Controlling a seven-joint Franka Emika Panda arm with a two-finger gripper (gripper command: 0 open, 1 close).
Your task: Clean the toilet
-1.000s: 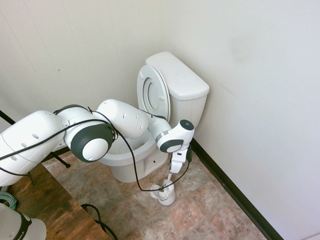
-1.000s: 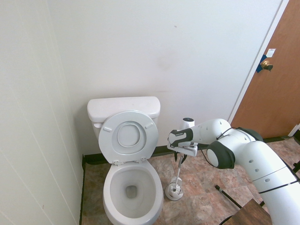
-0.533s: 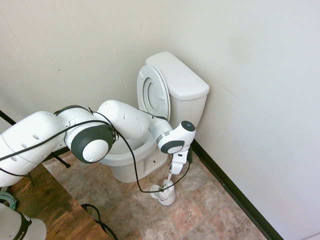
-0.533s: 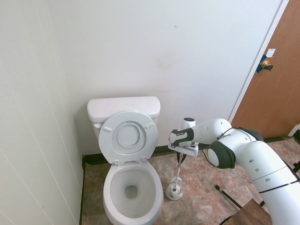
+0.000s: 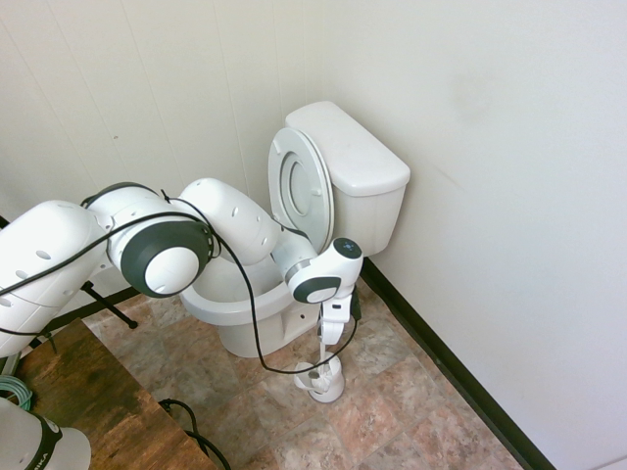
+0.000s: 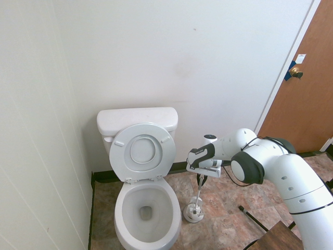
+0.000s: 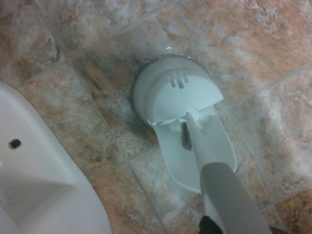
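The white toilet (image 5: pixel 358 162) stands against the wall with its seat and lid (image 6: pixel 142 151) raised and the bowl (image 6: pixel 125 219) open. Beside it on the floor sits a small white brush holder (image 6: pixel 193 212) with a toilet brush in it. The brush's grey-white handle (image 6: pixel 198 194) rises at a slant from the holder. My gripper (image 6: pixel 200 178) points down over the holder and is shut on the top of that handle. In the wrist view the brush handle (image 7: pixel 219 185) runs down into the holder (image 7: pixel 170 92), with dark bristles showing at its opening.
Brown stone-look floor tiles (image 7: pixel 253 53) surround the holder. A dark baseboard (image 5: pixel 441 372) runs along the wall close behind it. The toilet's base (image 7: pixel 39 185) is right next to the holder. A wooden door (image 6: pixel 307 99) is at the far right.
The gripper has closed on the brush handle. The arm's elbow and wrist have shifted a little away from the wall behind the toilet, while the brush still sits in its holder.
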